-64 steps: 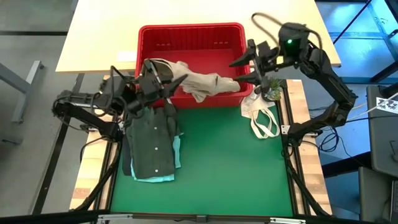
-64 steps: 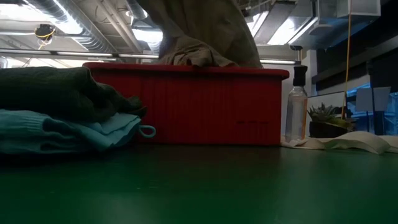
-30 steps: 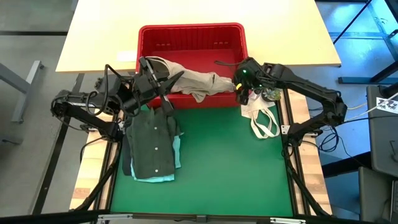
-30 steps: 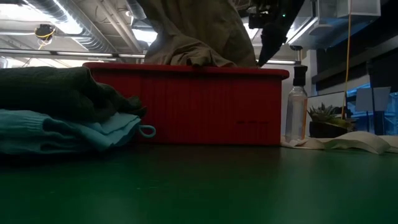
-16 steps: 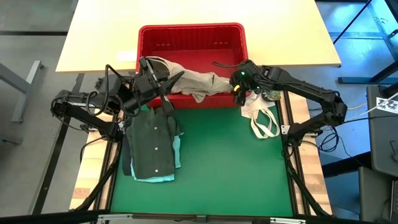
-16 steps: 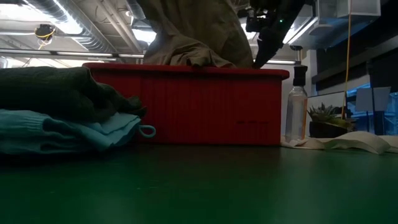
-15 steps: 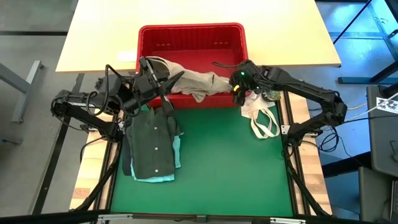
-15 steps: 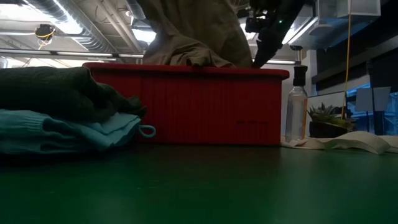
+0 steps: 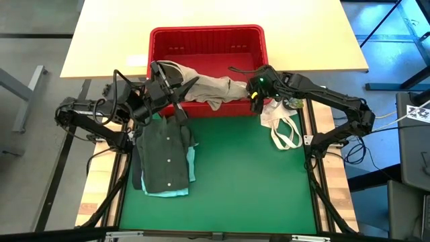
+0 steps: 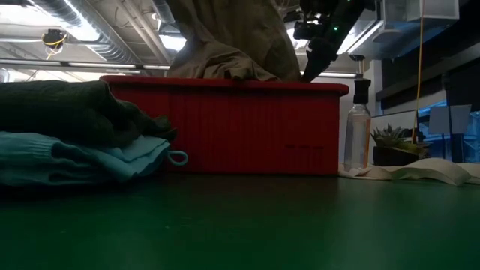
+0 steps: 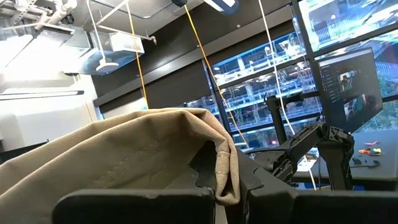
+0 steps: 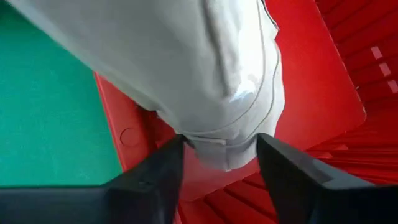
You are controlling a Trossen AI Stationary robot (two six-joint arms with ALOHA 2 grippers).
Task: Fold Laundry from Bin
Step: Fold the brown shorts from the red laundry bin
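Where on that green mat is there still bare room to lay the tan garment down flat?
The green mat lies bare from the folded pile on one side across to the white bag on the other, and down to the near edge. It is crowded along the red bin, where both pincers meet the beige garment.

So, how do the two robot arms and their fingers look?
Both arms are dark, jointed links with black cables looping along them. The right arm shows a small green light near its wrist. The right gripper has two dark, angular fingers that taper to narrow tips; the left gripper looks equally dark.
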